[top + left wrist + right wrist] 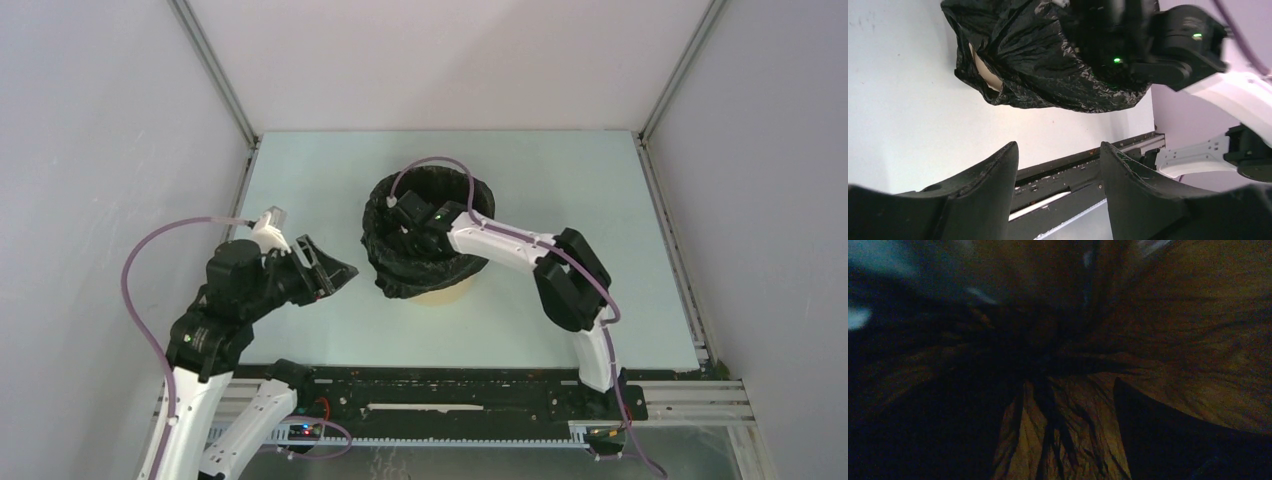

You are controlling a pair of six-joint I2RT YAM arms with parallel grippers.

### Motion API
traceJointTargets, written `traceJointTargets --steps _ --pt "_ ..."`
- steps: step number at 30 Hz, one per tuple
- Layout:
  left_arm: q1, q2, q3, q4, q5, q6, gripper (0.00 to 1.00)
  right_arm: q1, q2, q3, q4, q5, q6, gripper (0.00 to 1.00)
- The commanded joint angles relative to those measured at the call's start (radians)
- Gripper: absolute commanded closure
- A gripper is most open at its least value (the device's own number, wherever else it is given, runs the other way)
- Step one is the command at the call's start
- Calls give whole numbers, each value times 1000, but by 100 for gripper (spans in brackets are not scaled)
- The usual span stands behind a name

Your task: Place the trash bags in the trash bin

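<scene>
Your left tool (1058,152) hangs open, holding nothing, left of the trash bin (441,294). The trash bag (395,272) drapes over its rim; your right tool (412,234) is nearer, down inside; whether it grips, I cannot tell.

Pale mint table (560,180) between plain grey walls (90,120)

Mid-table, the black trash bag (400,275) is draped over the cream trash bin (441,296), covering its rim. The right gripper (403,236) reaches down into the bag's mouth. The left gripper (338,272) hangs just left of the bin, pointing toward it.
</scene>
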Motion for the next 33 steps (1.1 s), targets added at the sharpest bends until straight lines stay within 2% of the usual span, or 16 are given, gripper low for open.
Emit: traceJointTargets --steps 1,9,13,21,28,33 --pt "-3 -13 109 -47 -50 46 34 1 48 32 47 -19 -16 13" --pt "-4 -13 211 -79 -91 65 32 70 50 17 54 -49 -20 13" --pt "-3 5 254 -84 -92 69 32 131 67 37 98 -113 -3 13" --pt "-4 29 361 -122 -130 78 31 275 181 293 -8 -145 -70 13" --pt "-4 33 432 -132 -165 84 29 262 241 620 -264 3 -46 14" --pt "-4 53 435 -116 -152 83 29 251 168 602 -312 51 -82 14"
